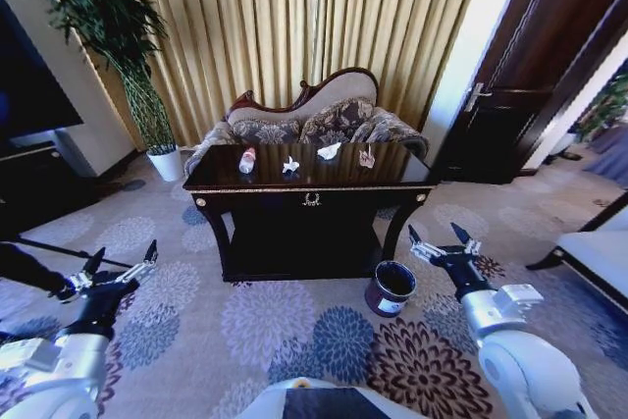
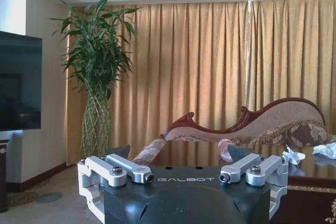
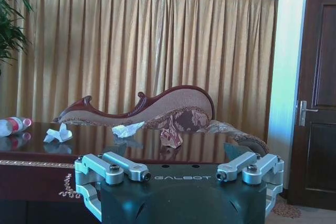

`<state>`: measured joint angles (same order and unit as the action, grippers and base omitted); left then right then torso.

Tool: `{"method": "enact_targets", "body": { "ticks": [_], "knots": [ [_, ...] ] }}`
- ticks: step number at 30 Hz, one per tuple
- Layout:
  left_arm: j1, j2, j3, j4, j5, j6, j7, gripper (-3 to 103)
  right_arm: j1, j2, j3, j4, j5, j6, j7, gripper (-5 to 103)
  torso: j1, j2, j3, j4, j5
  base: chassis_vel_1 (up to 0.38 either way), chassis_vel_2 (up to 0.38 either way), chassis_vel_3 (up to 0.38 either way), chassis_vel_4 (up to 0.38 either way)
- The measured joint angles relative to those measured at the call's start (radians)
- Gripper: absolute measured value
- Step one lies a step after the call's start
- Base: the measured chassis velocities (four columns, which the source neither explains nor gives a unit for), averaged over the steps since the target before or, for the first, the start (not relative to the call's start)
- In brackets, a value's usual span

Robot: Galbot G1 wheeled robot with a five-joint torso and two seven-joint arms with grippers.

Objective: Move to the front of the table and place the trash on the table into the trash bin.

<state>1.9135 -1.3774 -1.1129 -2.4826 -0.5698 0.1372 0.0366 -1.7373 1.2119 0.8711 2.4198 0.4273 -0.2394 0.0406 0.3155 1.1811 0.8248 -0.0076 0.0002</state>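
The dark glossy table (image 1: 312,199) stands a short way ahead across the carpet. Along its top lie the trash pieces: a clear bottle with a red label (image 1: 247,159), a crumpled white tissue (image 1: 290,165), a white paper piece (image 1: 329,151) and a small pale wrapper (image 1: 367,156). On the floor by the table's front right leg stands the round dark trash bin (image 1: 391,288). My left gripper (image 1: 125,254) is low at the left, open and empty. My right gripper (image 1: 435,235) hangs open just right of the bin. The right wrist view shows the bottle (image 3: 13,125), tissue (image 3: 58,135) and wrapper (image 3: 170,137).
A carved-back sofa (image 1: 314,115) sits right behind the table, before gold curtains. A tall plant in a white pot (image 1: 165,164) stands at the back left, beside a dark TV (image 1: 29,95). A dark door (image 1: 530,76) is at the right, and a chair (image 1: 599,252) nearer.
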Motion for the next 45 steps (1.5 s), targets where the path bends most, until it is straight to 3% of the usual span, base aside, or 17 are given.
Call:
{"method": "enact_targets", "body": {
  "ticks": [45],
  "knots": [
    [0.005, -0.016, 0.003, 0.005, 0.003, -0.009, 0.006, 100, -0.008, 0.007, -0.008, -0.006, -0.007, 0.029, -0.002, 100, 0.0, 0.0, 0.0, 0.0002, -0.0003, -0.147, 0.144, 0.141, -0.145]
  ]
}}
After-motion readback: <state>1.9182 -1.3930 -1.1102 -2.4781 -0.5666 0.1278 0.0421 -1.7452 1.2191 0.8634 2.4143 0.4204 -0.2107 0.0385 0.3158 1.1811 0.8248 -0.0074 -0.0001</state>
